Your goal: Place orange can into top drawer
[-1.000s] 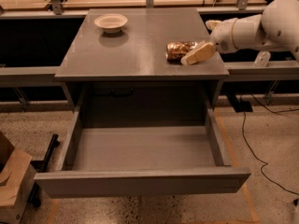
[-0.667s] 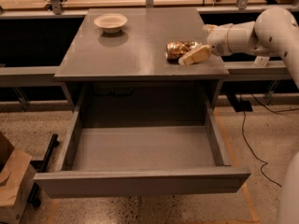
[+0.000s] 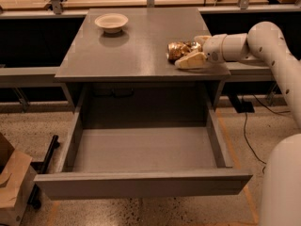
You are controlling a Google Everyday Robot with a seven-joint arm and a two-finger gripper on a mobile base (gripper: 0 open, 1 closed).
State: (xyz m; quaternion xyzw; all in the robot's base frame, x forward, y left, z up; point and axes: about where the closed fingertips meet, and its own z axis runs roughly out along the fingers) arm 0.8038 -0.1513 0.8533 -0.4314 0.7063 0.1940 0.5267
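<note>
1. Gripper (image 3: pixel 189 52): positioned at the right edge of the grey surface (image 3: pixel 136 51), right up against the orange can (image 3: pixel 179 50). Whether it is clamped on the can cannot be told.
2. Arm (image 3: pixel 265 41): smooth, rounded, off-white segments; enters from the right and lies level over the surface edge.
3. Orange can: lies on its side on the surface, near the front right corner, above and behind the top drawer (image 3: pixel 141 185). Shiny golden-orange metal with mottled brown and pale print; the print is too small to read.
4. Top drawer: pulled fully out toward the camera. Wide, shallow, rectangular, with matte grey flat front panel, sides and floor.
5. Bowl (image 3: pixel 111 22): shallow, round, cream, matte; stands upright at the rear left of the surface, well apart from the can.
6. Cardboard box (image 3: pixel 11 185): brown, on the speckled floor (image 3: pixel 188 211), left of the drawer front.
7. Cable (image 3: pixel 248 138): black, trails across the floor right of the drawer.
</note>
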